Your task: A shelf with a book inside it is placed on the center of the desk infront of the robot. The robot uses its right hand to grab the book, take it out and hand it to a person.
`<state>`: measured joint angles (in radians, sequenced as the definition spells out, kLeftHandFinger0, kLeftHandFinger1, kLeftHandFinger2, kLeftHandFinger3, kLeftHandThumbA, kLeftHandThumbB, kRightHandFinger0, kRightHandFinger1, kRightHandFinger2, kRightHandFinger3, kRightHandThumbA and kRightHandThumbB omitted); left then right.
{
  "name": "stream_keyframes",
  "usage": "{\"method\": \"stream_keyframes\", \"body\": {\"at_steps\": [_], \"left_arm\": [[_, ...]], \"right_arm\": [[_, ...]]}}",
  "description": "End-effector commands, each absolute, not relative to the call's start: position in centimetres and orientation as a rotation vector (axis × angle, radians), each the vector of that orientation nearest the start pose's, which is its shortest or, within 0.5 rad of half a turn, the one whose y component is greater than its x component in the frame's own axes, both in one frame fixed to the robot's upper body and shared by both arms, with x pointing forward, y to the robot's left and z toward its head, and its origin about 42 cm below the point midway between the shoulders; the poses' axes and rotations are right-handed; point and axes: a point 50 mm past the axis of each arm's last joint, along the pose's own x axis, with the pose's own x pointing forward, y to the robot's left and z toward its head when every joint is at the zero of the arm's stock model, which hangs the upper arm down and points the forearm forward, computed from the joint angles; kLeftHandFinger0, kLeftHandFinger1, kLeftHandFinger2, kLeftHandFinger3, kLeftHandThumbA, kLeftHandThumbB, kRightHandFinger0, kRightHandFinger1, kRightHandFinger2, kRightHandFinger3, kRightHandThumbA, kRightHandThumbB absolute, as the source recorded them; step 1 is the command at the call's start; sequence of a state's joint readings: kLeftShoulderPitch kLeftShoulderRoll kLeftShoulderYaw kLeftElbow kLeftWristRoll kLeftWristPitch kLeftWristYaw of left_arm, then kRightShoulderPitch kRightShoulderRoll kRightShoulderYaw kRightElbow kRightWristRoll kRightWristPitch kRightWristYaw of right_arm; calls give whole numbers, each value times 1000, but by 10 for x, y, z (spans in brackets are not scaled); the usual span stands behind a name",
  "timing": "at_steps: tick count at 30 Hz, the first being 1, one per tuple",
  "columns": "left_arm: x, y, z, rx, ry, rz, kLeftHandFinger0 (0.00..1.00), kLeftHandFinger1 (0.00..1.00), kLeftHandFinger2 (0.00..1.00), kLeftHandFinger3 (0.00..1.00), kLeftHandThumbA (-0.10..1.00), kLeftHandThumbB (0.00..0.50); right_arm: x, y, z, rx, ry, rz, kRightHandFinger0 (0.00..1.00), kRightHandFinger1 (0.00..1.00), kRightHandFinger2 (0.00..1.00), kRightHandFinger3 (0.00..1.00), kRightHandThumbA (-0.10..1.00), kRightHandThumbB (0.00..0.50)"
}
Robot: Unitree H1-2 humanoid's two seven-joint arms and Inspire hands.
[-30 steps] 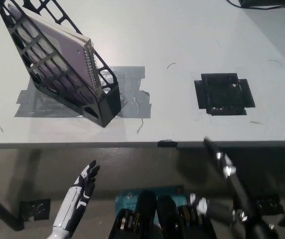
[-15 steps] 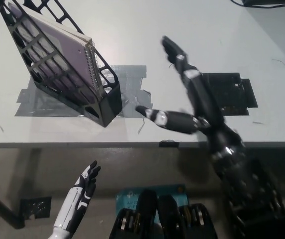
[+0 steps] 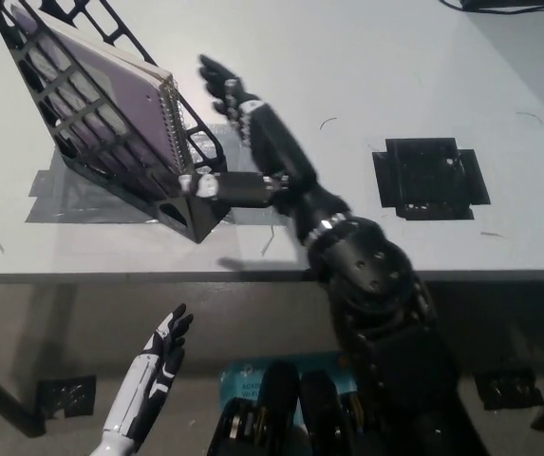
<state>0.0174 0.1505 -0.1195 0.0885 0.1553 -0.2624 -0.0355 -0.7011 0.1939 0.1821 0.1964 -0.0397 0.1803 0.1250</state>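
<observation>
Black right robot hand (image 3: 238, 142) is reaching up-left across the bench (image 3: 366, 57), fingers spread, grasping nothing, thumb stretched toward the front corner of the shelf (image 3: 200, 195) and fingertips up beside the book's spiral edge; can't tell if the thumb tip actually touches the shelf frame. Book (image 3: 124, 90) sits in the upper left of the frame, inside the black lattice shelf, leaning back with the shelf so the spiral spine faces right toward the hand, likely so it can be pinched from that open side. Shelf is held down by a grey tape patch (image 3: 63, 199) on the bench, probably so it won't slide when the book gets pulled. Book not yet gripped, so this reads as the approach step. In the way: the shelf's low front wall and side bars wrap the bottom of the book, so fingers need to close on the exposed spine edge above the rim. Black taped square (image 3: 428, 178) at centre right is well apart and no obstacle. White left robot hand (image 3: 158, 356) rests at lower left below the bench edge, fingers loosely apart, empty.
</observation>
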Motion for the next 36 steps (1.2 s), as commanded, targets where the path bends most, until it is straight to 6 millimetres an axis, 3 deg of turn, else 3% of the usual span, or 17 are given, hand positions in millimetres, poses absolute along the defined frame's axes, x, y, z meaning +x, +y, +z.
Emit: {"method": "stream_keyframes", "body": {"at_steps": [1, 4, 5, 12, 25, 36], "left_arm": [[280, 225, 95, 329, -232, -233, 1000, 1000, 1000, 1000, 1000, 241], [281, 224, 96, 336, -237, -234, 1000, 1000, 1000, 1000, 1000, 245], [282, 224, 97, 338, -238, -234, 1000, 1000, 1000, 1000, 1000, 246], [285, 223, 101, 341, -246, -233, 1000, 1000, 1000, 1000, 1000, 250], [291, 222, 104, 342, -261, -238, 1000, 1000, 1000, 1000, 986, 252], [292, 222, 107, 346, -263, -240, 1000, 1000, 1000, 1000, 995, 255]], "right_arm": [[437, 10, 324, 66, -351, 590, 1000, 1000, 1000, 1000, 956, 302], [441, 15, 329, 102, -336, 595, 1000, 1000, 1000, 1000, 931, 298], [443, 19, 334, 127, -329, 599, 1000, 1000, 1000, 1000, 924, 320], [451, 28, 349, 154, -289, 611, 1000, 1000, 1000, 1000, 885, 350], [461, 30, 352, 200, -255, 620, 1000, 1000, 1000, 1000, 847, 385], [461, 37, 347, 216, -254, 652, 1000, 1000, 1000, 1000, 839, 313]]}}
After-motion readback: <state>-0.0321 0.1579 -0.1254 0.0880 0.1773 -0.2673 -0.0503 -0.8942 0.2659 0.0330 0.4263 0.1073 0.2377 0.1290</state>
